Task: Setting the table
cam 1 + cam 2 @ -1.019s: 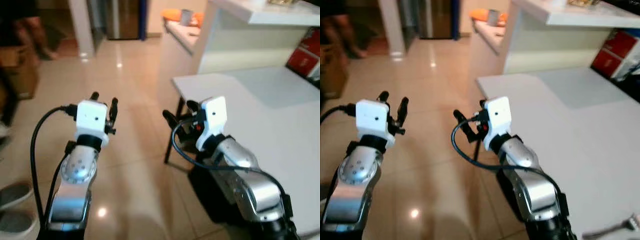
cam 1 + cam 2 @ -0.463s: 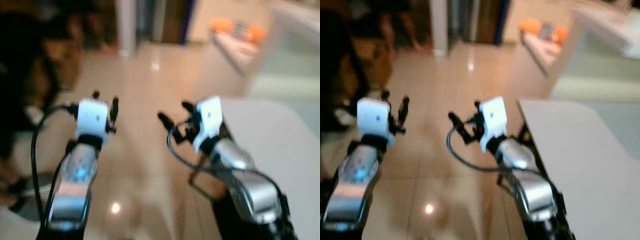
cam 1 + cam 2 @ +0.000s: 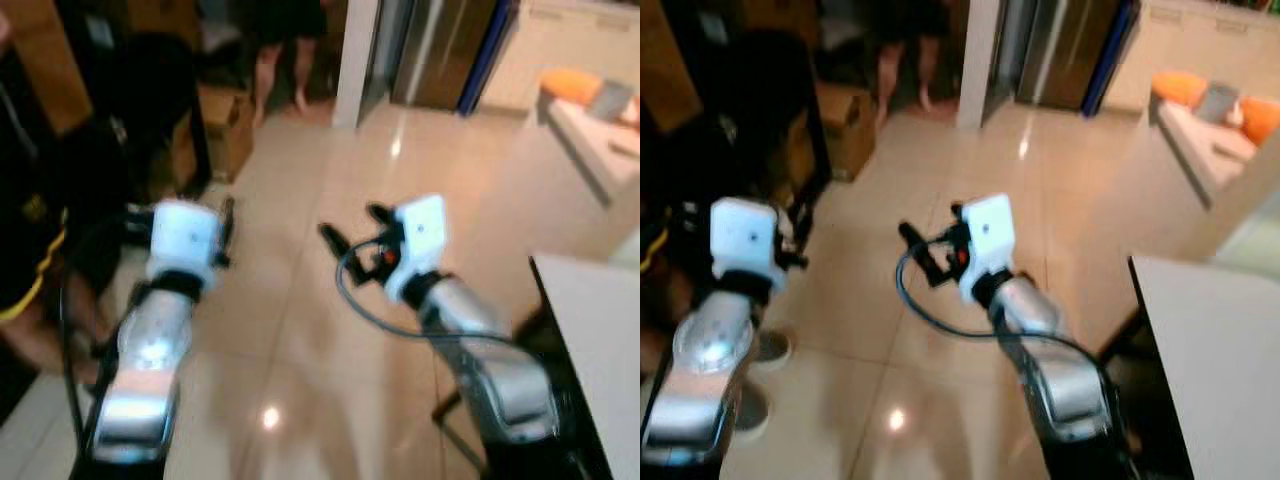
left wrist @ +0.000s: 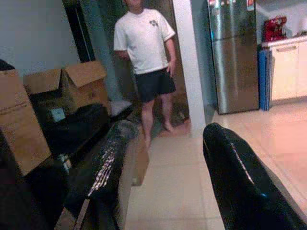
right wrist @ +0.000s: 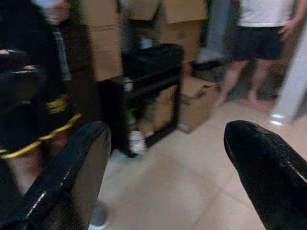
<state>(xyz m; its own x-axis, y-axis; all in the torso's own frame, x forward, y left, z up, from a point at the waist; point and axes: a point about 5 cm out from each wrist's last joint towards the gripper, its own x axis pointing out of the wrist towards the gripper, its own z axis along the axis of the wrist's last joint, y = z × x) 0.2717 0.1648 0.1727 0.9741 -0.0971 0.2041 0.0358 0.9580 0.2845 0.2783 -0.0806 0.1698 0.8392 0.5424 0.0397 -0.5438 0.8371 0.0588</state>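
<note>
Two silver arms reach forward over the shiny tan floor, held up side by side. The left gripper and the right gripper both have fingers spread wide, holding nothing. A white table corner sits at the right. The left wrist view shows a person standing by a steel fridge and cardboard boxes.

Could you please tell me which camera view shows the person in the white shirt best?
The left wrist view: the person stands there from neck to feet. The right wrist view catches shirt hem, shorts and legs; both eye views show bare legs far off.
</note>
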